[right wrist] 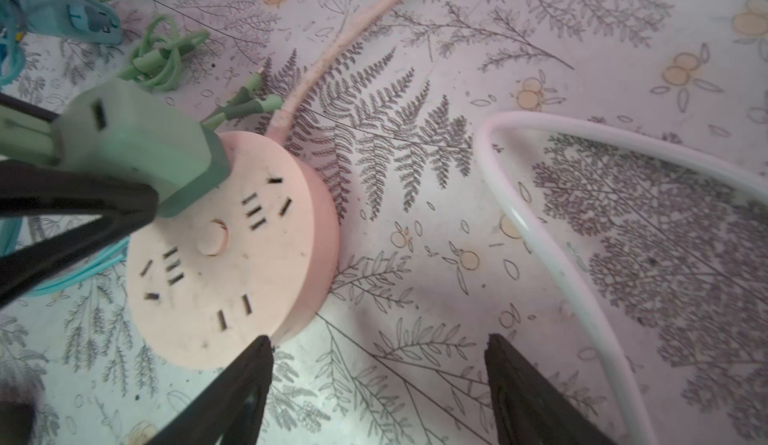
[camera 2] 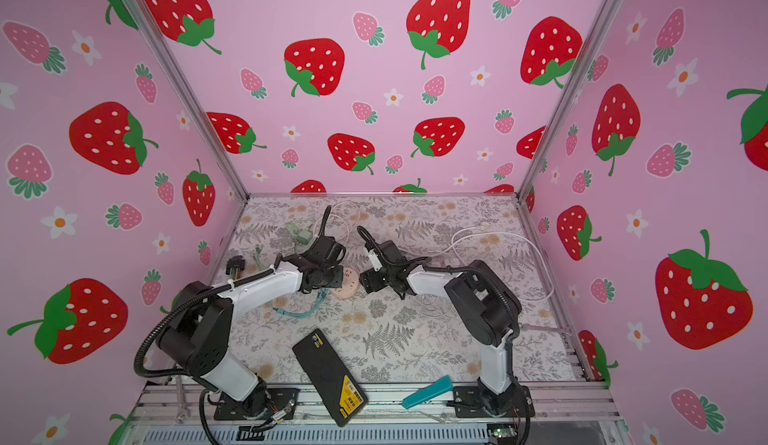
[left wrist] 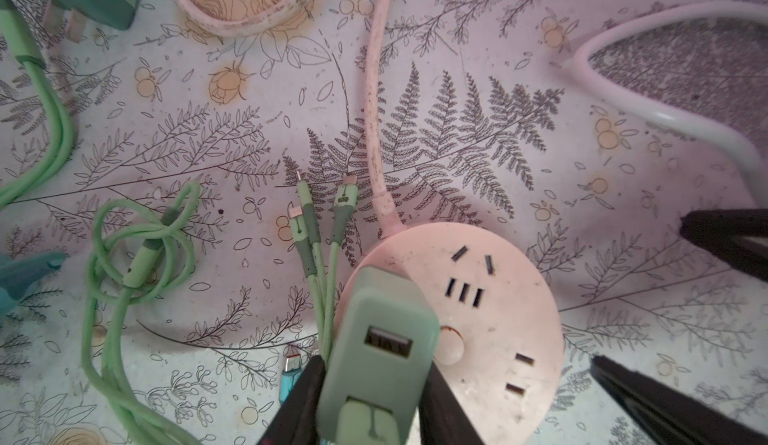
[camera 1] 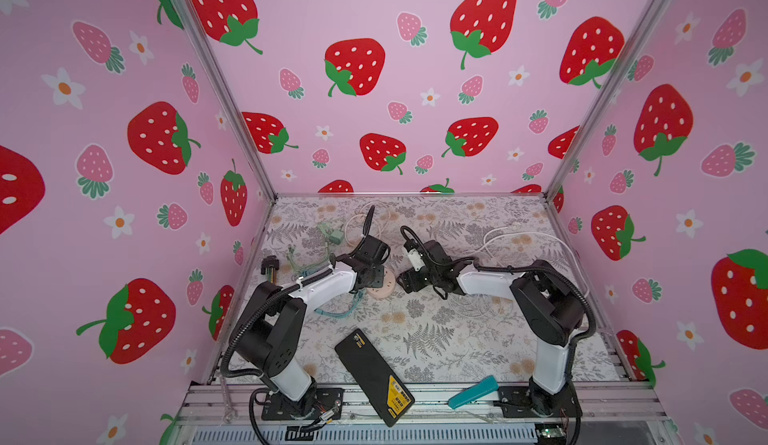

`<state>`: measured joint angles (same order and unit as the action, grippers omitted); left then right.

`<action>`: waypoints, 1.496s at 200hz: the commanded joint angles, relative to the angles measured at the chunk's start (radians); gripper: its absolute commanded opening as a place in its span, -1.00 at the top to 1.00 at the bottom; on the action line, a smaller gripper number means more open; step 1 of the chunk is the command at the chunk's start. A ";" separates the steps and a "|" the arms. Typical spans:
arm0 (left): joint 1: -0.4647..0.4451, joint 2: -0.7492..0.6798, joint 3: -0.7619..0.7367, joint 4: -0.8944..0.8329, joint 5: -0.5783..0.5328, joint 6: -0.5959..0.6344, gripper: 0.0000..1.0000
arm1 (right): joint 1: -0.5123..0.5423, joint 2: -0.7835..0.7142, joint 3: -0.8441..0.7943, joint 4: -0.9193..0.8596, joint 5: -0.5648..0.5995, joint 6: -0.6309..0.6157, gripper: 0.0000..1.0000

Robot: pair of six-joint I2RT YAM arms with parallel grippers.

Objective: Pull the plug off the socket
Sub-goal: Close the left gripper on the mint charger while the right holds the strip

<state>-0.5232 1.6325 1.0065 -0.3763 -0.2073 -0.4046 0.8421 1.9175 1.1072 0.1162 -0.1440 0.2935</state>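
Fern-printed tablecloth (camera 1: 415, 339) carries the round pink socket (left wrist: 490, 318). My left claw (left wrist: 374, 370) pinches the green charger plug (left wrist: 382, 318) between its fingers; the plug is seated in the socket. My right claw (right wrist: 378, 345) stands wide open, empty, one fingertip beside the socket's rim.

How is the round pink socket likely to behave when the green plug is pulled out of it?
The pink socket looks light and lies loose on the mat, so it will probably lift with the green plug. The plug sits near its rim, so it may tip. Its limp cord likely anchors it little.
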 commanded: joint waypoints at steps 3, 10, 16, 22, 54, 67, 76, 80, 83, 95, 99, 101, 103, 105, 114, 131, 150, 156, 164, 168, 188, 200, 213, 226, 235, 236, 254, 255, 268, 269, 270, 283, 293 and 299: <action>-0.009 0.010 0.005 -0.006 0.008 -0.041 0.22 | 0.018 0.028 0.035 0.002 0.001 -0.010 -0.64; -0.009 0.007 0.007 -0.008 0.010 -0.038 0.21 | 0.020 0.033 0.038 -0.001 0.007 -0.010 -0.64; -0.009 0.005 0.009 -0.009 0.014 -0.035 0.18 | 0.018 0.036 0.041 -0.003 0.008 -0.008 -0.64; -0.010 0.003 0.010 -0.009 0.018 -0.029 0.15 | 0.018 0.039 0.043 -0.003 0.009 -0.008 -0.64; -0.008 -0.006 0.023 -0.019 0.008 0.015 -0.06 | 0.022 0.064 0.066 -0.018 0.013 0.001 -0.64; -0.007 -0.011 0.026 -0.018 -0.003 0.036 -0.14 | 0.024 0.076 0.079 -0.027 0.015 0.001 -0.63; -0.006 -0.011 0.028 -0.011 -0.004 0.059 -0.17 | 0.026 0.084 0.088 -0.036 0.021 0.003 -0.63; -0.006 -0.011 0.029 -0.005 -0.004 0.072 -0.18 | 0.027 0.088 0.089 -0.039 0.023 0.004 -0.63; -0.005 -0.010 0.030 -0.001 -0.002 0.081 -0.18 | 0.028 0.090 0.092 -0.041 0.023 0.004 -0.63; -0.004 -0.005 0.029 0.021 0.010 0.129 -0.18 | 0.030 0.095 0.097 -0.044 0.026 0.004 -0.63; -0.003 -0.005 0.030 0.025 0.012 0.144 -0.17 | 0.029 0.095 0.097 -0.043 0.026 0.004 -0.63; -0.002 -0.003 0.030 0.027 0.013 0.150 -0.17 | 0.030 0.096 0.097 -0.043 0.026 0.004 -0.63; -0.002 -0.003 0.030 0.028 0.013 0.155 -0.17 | 0.031 0.098 0.098 -0.043 0.025 0.004 -0.63; 0.000 -0.003 0.032 0.028 0.014 0.160 -0.16 | 0.031 0.098 0.098 -0.043 0.025 0.004 -0.63; 0.005 -0.003 0.035 0.029 0.028 0.180 -0.13 | 0.031 0.099 0.098 -0.044 0.027 0.004 -0.63; 0.015 -0.003 0.037 0.035 0.049 0.196 -0.09 | 0.032 0.104 0.102 -0.049 0.027 0.004 -0.63; 0.027 0.008 0.039 0.041 0.072 0.200 0.01 | 0.032 0.109 0.106 -0.053 0.028 0.004 -0.63; 0.030 0.013 0.041 0.038 0.075 0.201 0.06 | 0.032 0.111 0.108 -0.055 0.027 0.005 -0.63; 0.035 0.020 0.043 0.037 0.078 0.201 0.10 | 0.032 0.113 0.110 -0.056 0.027 0.004 -0.62; 0.037 0.024 0.043 0.037 0.078 0.201 0.13 | 0.032 0.115 0.111 -0.058 0.029 0.004 -0.62; 0.045 0.038 0.046 0.031 0.083 0.199 0.26 | 0.034 0.123 0.117 -0.065 0.032 0.004 -0.62; 0.048 0.042 0.047 0.029 0.087 0.199 0.33 | 0.034 0.128 0.121 -0.070 0.032 0.004 -0.62; 0.049 0.047 0.049 0.025 0.092 0.199 0.39 | 0.035 0.132 0.123 -0.070 0.032 0.004 -0.62; 0.050 0.049 0.050 0.024 0.101 0.198 0.47 | 0.037 0.135 0.125 -0.072 0.032 0.003 -0.62; 0.050 0.047 0.050 0.026 0.112 0.197 0.53 | 0.038 0.138 0.128 -0.073 0.033 0.003 -0.62; 0.050 0.047 0.050 0.026 0.113 0.196 0.53 | 0.038 0.138 0.129 -0.073 0.033 0.004 -0.62; 0.054 0.044 0.046 0.035 0.140 0.174 0.58 | 0.040 0.149 0.137 -0.084 0.039 0.004 -0.62; 0.054 0.044 0.046 0.036 0.141 0.173 0.58 | 0.040 0.150 0.138 -0.085 0.040 0.004 -0.62; 0.057 0.043 0.043 0.046 0.164 0.155 0.60 | 0.041 0.157 0.146 -0.095 0.041 0.004 -0.62; 0.057 0.043 0.043 0.046 0.165 0.153 0.61 | 0.041 0.157 0.147 -0.095 0.041 0.003 -0.62; 0.057 0.043 0.043 0.047 0.165 0.152 0.61 | 0.041 0.158 0.147 -0.095 0.041 0.004 -0.62; 0.061 0.044 0.042 0.048 0.175 0.137 0.62 | 0.041 0.160 0.147 -0.095 0.046 0.004 -0.62; 0.066 0.045 0.043 0.051 0.189 0.135 0.62 | 0.042 0.162 0.149 -0.100 0.052 0.002 -0.62; 0.070 0.047 0.043 0.052 0.194 0.132 0.63 | 0.041 0.163 0.151 -0.101 0.055 0.001 -0.62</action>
<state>-0.4622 1.6615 1.0245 -0.3408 -0.0898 -0.2256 0.8753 2.0377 1.2545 0.0887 -0.1215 0.2955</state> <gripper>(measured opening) 0.275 0.811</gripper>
